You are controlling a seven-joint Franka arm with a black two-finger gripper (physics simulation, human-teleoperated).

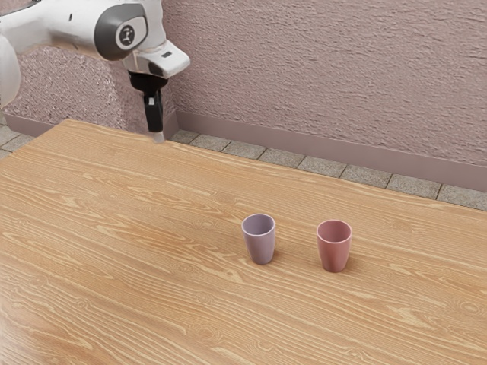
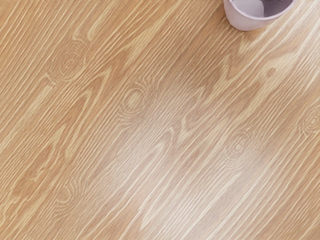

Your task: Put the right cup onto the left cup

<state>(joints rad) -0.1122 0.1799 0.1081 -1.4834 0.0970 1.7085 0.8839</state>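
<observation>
The claw (image 1: 157, 135) is being pointed downward at the exterior view's upper left, well apart from both cups; whether it is being held open or closed cannot be told. Upright on the table (image 1: 137, 228), the pink cup (image 1: 334, 249) is being seen toward the exterior view's right, and the mauve cup (image 1: 261, 245) is being seen near it, a gap being left between them. Light is being reflected by the wood.

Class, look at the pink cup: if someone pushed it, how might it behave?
The pink cup narrows toward its base, so a push near the rim would probably tip it. Its round sides suggest it could roll once down. Its smooth, even wall looks stiff.
</observation>
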